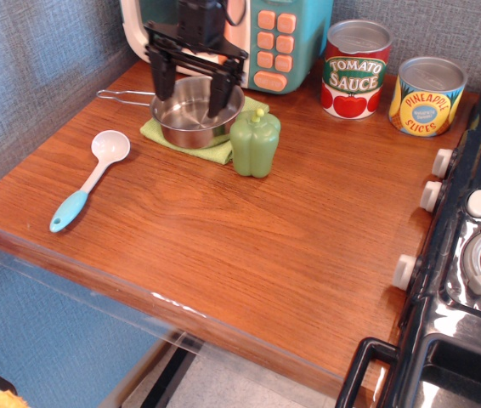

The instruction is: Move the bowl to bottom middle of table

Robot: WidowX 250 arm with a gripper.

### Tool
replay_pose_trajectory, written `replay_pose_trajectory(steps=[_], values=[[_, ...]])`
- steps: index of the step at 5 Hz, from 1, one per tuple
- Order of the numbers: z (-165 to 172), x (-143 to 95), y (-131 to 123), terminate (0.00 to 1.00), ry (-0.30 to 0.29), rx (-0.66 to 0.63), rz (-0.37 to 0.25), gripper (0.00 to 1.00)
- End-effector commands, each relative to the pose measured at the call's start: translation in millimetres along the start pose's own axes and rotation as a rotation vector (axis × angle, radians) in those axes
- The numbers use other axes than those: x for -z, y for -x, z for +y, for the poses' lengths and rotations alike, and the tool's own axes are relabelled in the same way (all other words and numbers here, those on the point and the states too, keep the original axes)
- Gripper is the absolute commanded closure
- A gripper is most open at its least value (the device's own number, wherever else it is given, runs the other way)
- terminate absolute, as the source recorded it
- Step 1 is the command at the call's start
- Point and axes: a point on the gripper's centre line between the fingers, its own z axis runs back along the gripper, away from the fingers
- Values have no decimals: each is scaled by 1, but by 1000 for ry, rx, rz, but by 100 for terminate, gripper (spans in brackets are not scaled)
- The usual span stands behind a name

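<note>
The shiny steel bowl (195, 121) sits on a green cloth (209, 150) at the back left of the wood-grain table (249, 246). Its thin wire handle (124, 95) points left. My black gripper (190, 104) hangs over the bowl's back part with its fingers spread wide; the left finger (164, 83) is over the bowl's left rim and the right finger (218, 95) is over its inside. It is open and holds nothing.
A green toy pepper (255, 143) stands right beside the bowl. A white ladle with a light-blue handle (90, 180) lies at the left. A toy microwave (266, 38), a tomato sauce can (355, 69) and a pineapple can (427, 96) line the back. A black toy stove (466, 272) fills the right.
</note>
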Motion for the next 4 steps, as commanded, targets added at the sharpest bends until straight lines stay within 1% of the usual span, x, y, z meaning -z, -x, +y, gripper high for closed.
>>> replay_pose_trajectory(steps=[1, 2, 3, 4], values=[[-31, -8, -21, 0, 22, 34, -49, 0], [-35, -10, -28, 0, 9, 13, -65, 0], [-35, -5, -30, 0, -16, 5, -77, 0], [-35, 1, -29, 0, -28, 7, -68, 100]])
